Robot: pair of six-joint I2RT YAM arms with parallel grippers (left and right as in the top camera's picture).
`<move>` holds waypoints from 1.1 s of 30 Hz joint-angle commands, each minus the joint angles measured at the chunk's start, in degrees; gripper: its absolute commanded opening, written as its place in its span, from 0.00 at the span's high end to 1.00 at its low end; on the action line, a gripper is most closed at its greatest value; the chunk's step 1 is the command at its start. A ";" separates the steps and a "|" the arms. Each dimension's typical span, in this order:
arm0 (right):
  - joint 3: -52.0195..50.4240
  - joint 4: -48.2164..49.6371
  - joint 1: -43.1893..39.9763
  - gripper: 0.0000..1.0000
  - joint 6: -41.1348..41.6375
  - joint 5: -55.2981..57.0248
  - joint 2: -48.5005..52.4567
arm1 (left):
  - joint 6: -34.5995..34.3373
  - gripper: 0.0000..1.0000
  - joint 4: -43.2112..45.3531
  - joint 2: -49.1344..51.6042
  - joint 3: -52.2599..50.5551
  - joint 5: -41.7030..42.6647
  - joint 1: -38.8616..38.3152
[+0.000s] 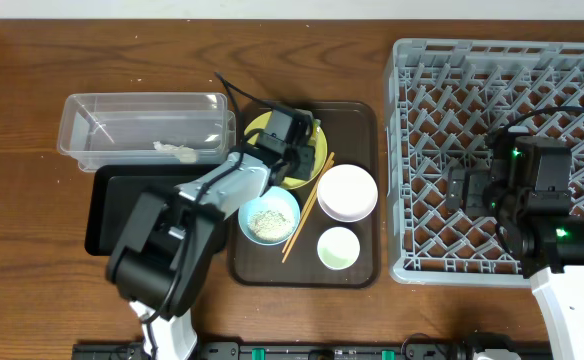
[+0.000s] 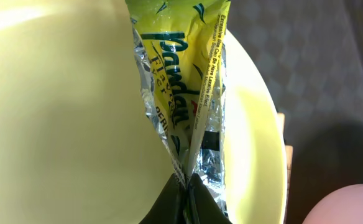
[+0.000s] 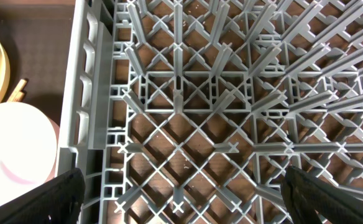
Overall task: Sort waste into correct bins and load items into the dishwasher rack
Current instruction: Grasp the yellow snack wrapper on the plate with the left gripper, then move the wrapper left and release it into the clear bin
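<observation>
My left claw (image 2: 184,193), fingertips pressed together over the plate (image 2: 57,112), pinches the wrapper (image 2: 181,93) by its narrow end, and in the wrist view the yellow foil fans out straight ahead of the fingers. The wrapper's long axis runs away from the claw across the plate's face towards the far rim. Whether the foil hangs free of the plate or drags on it, I cannot tell from here. The plate sits at the back of the brown tray (image 1: 357,125), with the blue bowl (image 1: 269,218), white bowl (image 1: 347,192), cup (image 1: 338,248) and chopsticks (image 1: 302,215) crowded just in front of it. Both bins lie to my left of the plate: the tub (image 1: 142,125) is level with it and near, and the black tray (image 1: 112,210) is just in front of the tub. The coming move, as I judge it, is a lift and a short swing leftward. It falls to the left arm, which is by far the nearer. The trailing length of foil would have to clear the tub's near wall before I let go. My right claw (image 3: 197,199) hovers spread wide and empty over the rack (image 3: 188,124), near its left wall and well apart from the wrapper
</observation>
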 commanded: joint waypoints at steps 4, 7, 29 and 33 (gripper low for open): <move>1.22 0.00 -0.42 0.01 0.55 -0.24 -0.20 | -0.26 0.94 -0.90 -13.49 0.59 -4.94 4.72; 1.22 0.02 -0.42 0.01 0.55 -0.24 -0.20 | -1.95 0.94 -2.73 -18.51 0.59 -9.94 8.15; 1.22 -0.17 -0.42 0.01 0.55 -0.24 -0.20 | -31.30 0.40 -11.43 -18.69 0.59 -14.40 25.00; 1.22 -0.15 -0.42 0.01 0.55 -0.24 -0.20 | -27.89 0.34 -11.74 -21.62 0.59 -14.36 24.81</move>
